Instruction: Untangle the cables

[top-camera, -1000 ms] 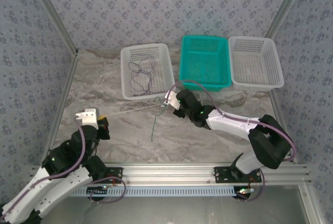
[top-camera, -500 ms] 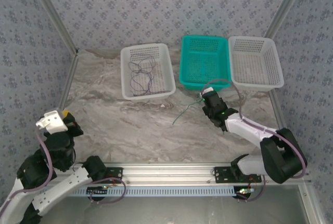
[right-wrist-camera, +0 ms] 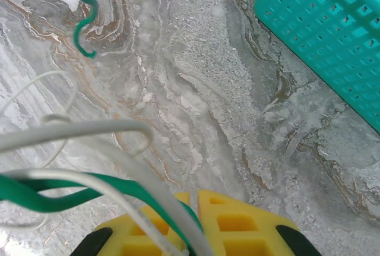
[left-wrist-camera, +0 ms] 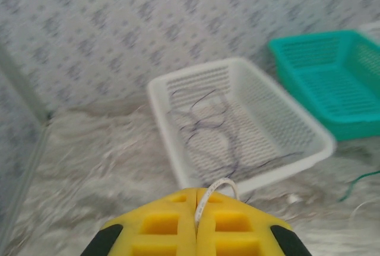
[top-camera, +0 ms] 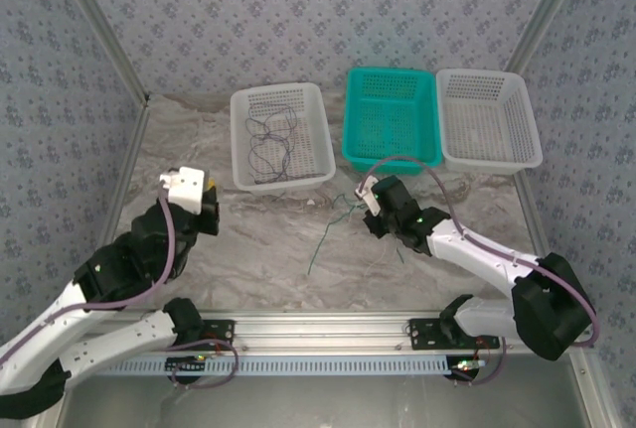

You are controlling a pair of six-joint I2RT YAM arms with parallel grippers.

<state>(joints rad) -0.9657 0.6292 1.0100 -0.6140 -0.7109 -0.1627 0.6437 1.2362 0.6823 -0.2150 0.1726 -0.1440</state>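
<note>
— Marble table (top-camera: pixel 258 249), patterned walls (top-camera: pixel 298 11) around it?

— Yes. Three baskets stand in a row across the upper middle of the overhead frame. A white basket (top-camera: pixel 241 165) is on the left, a teal basket (top-camera: pixel 390 164) at centre, and a second white basket (top-camera: pixel 489 164) on the right.

— And the arms?

— The left gripper (left-wrist-camera: pixel 197 208) is at the left of the overhead frame. Its yellow fingers are pressed together on a small loop of cream cable (left-wrist-camera: pixel 217 183).

— The other one?

— The right gripper (right-wrist-camera: pixel 195 205) is mid-frame from above, just below the teal basket. Its jaws are nearly together, but not yet clamped, around the green cable (right-wrist-camera: pixel 18 192). That cable trails down and to the left across the marble. Whitish strands (right-wrist-camera: pixel 71 129) also cross the right wrist view by the fingers. I cannot tell whether they are between the jaws as well.

— The remaining wires?

— The purple cables (top-camera: pixel 266 145) lie in loose loops inside the white basket on the left, well apart from both grippers.
</note>
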